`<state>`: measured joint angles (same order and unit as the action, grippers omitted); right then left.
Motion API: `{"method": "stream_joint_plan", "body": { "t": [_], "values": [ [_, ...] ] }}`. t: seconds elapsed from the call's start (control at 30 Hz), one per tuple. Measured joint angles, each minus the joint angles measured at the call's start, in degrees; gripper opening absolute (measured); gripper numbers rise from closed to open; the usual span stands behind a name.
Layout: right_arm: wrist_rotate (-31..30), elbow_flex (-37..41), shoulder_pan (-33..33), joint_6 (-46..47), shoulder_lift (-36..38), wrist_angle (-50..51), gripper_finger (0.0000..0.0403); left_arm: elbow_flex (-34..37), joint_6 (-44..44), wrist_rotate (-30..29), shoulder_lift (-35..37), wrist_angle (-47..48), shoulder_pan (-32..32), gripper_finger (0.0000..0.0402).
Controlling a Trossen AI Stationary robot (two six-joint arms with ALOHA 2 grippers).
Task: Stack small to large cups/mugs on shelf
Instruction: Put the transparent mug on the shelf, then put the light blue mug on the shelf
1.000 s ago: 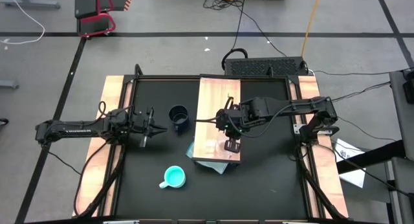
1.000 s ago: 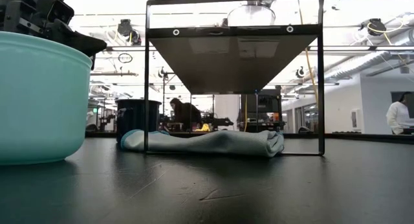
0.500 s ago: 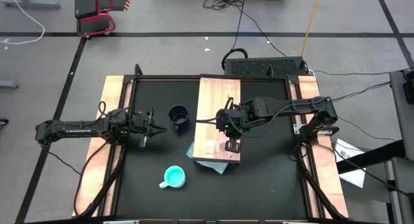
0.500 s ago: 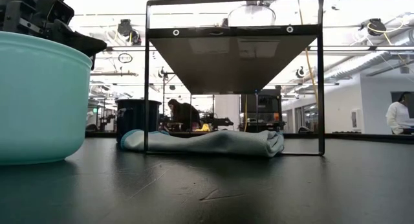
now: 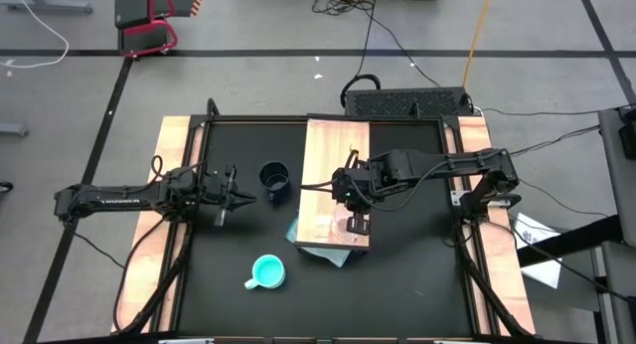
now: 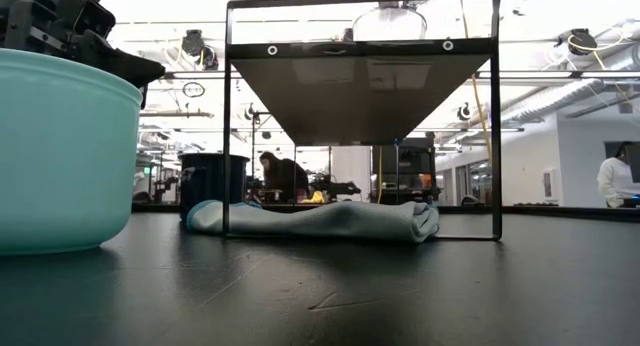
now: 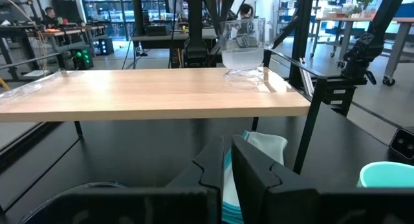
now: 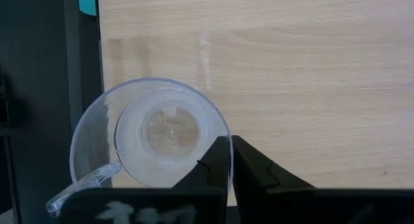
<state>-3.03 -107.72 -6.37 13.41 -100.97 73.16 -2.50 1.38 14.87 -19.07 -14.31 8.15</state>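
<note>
The clear glass mug (image 8: 152, 136) stands upright on the near end of the light-wood shelf (image 5: 336, 165), its handle (image 8: 77, 188) toward the shelf's edge. My right gripper (image 8: 231, 160) is shut, points steeply down and hangs at the mug's rim. The navy mug (image 5: 274, 177) stands on the black table left of the shelf. The turquoise mug (image 5: 267, 272) stands on the table nearer the front. My left gripper (image 5: 238, 195) is shut, level and holding nothing, just left of the navy mug. My right gripper's shut fingertips (image 8: 220, 149) lie over the glass mug's rim (image 8: 217, 123) as seen from above. Whether they touch the rim I cannot tell. The mug rests with its base on the shelf.
A folded grey-blue cloth (image 6: 320, 221) lies on the table under the shelf's near end. The shelf stands on a black metal frame (image 6: 496, 116). Wooden strips (image 5: 164, 215) run along the table's left and right sides. People stand in the room beyond the table.
</note>
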Motion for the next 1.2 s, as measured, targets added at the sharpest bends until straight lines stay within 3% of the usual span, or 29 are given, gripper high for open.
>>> {"method": "stream_joint_plan", "body": {
  "t": [0.57, 0.9, 1.2],
  "values": [
    [0.24, 0.2, 0.0, 0.66, -0.2, -2.07, 0.0066, 0.02, 0.25, 0.0, 0.0, 0.76, -0.01, 0.0033],
    [0.35, 0.11, -0.09, -3.15, 1.34, -6.14, 0.007, 0.0, -0.04, 0.0, 0.0, 0.74, -0.01, 0.0033],
    [0.29, 0.03, -0.49, -5.49, 7.95, -6.88, 0.007, 0.0, 1.13, 0.0, 0.02, 0.45, -0.01, 0.0033]
  ]
}}
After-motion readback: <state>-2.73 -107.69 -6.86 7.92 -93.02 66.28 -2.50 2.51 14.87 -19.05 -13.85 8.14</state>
